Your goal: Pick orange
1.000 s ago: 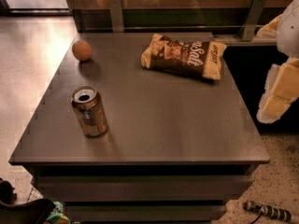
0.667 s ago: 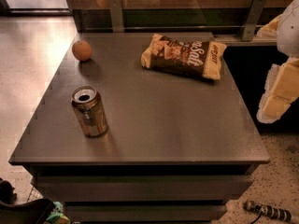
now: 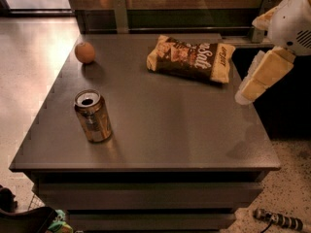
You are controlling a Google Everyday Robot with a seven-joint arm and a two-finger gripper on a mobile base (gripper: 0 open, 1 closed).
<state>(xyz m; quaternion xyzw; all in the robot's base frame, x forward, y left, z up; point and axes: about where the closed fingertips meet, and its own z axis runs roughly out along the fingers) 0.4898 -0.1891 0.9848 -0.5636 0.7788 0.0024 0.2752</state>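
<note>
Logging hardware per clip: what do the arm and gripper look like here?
The arm, at upper right, is a rounded white housing with small dark perforations. The gripper, by the right edge of the table, is blocky, cream-coloured, tapering to a pale tip. No cables or markings show.

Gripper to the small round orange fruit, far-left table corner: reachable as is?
Probably yes. The gripper hangs at the dark table's right edge; only the flat brown chip bag lies between it and the orange, low enough to pass over.
</note>
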